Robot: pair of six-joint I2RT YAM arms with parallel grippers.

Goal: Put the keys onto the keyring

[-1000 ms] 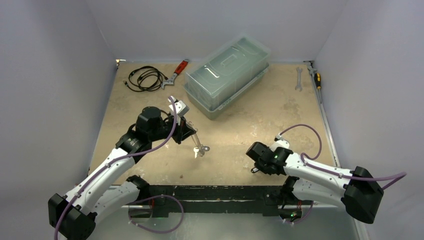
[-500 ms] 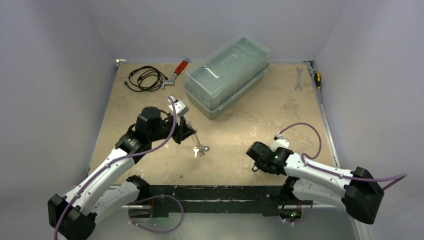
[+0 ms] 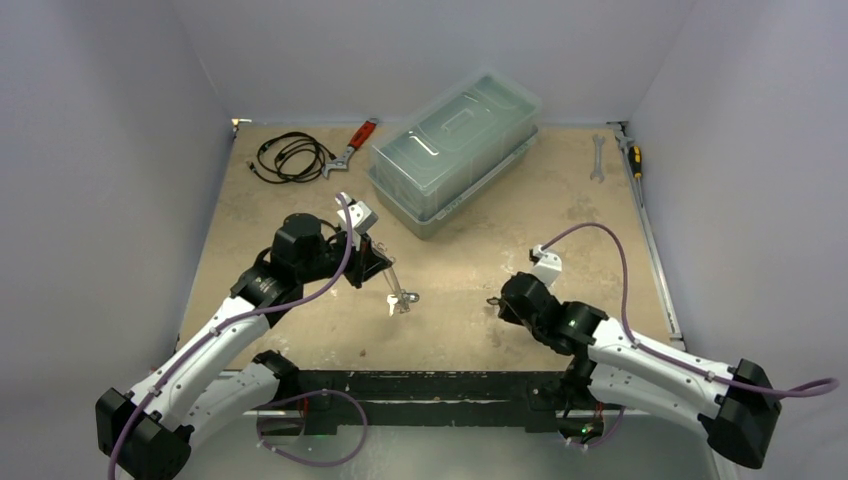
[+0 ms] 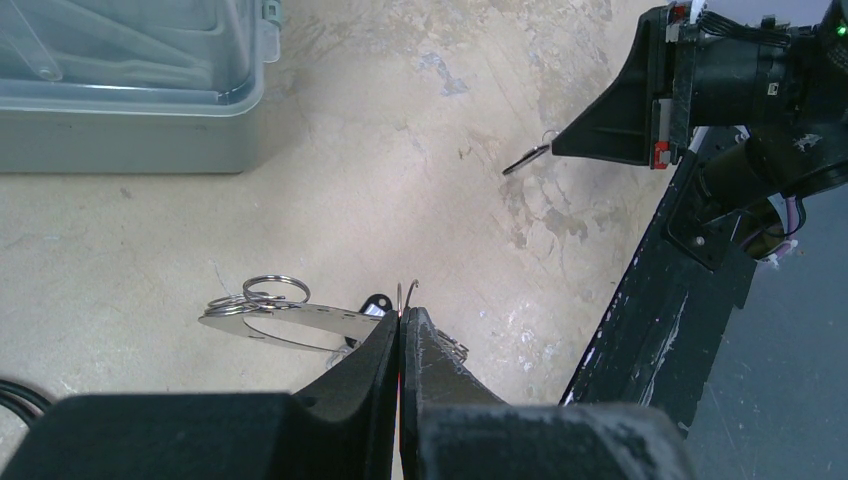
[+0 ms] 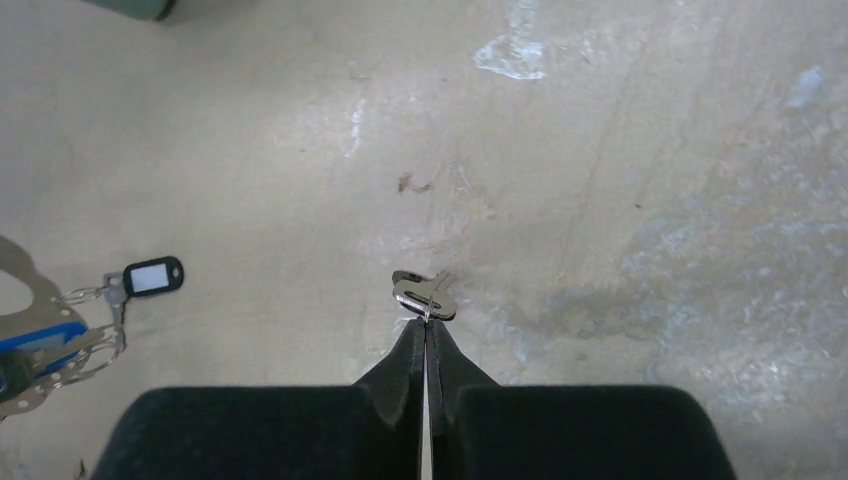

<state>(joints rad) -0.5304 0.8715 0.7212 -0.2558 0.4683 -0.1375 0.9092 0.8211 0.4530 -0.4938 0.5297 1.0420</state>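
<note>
Leaning inward, right pincer [image 5: 425, 324] pinches a key [image 5: 424, 294]; left pincer [image 4: 402, 316] grips the keyring [image 4: 285, 321].

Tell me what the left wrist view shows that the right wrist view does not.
Only left wrist: the left hand pinching the keyring, and the right arm from outside. Only right wrist: a blue tag. Both: the right hand shut on a silver key, part of the keyring, and the table.

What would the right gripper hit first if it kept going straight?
Probably the bare table: the right gripper, shut on a key, tilts down toward it. The keyring sits well aside.
</note>
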